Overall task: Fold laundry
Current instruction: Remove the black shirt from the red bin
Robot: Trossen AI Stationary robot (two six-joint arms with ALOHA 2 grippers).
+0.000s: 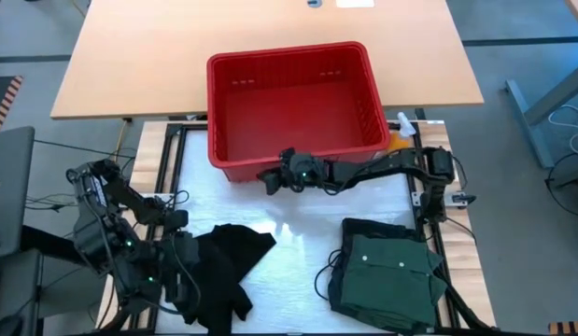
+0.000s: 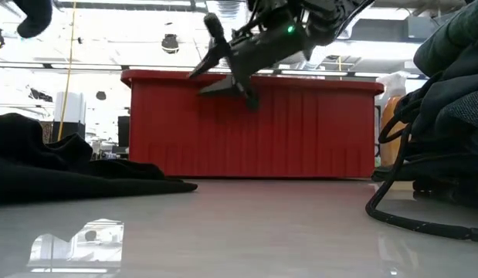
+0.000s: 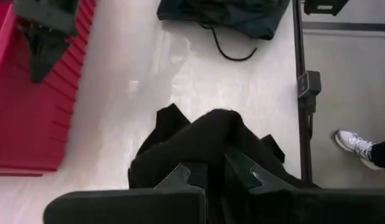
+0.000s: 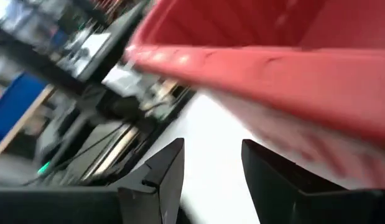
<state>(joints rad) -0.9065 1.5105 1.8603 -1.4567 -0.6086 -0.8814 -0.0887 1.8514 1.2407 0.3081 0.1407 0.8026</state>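
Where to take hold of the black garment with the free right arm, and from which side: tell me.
Grip the black garment at its loose corner pointing toward the green shirt, coming from above on that side: that corner lies flat on bare table, clear of the left gripper shut on the cloth.

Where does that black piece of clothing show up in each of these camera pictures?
High view: black garment lies low, left of centre, on the white table.
Low view: dark heap at the left edge.
Left wrist view: centre, pinched by the left gripper.
Right wrist view: not in it.
Shared landmark: the red basket, visible in all four views.
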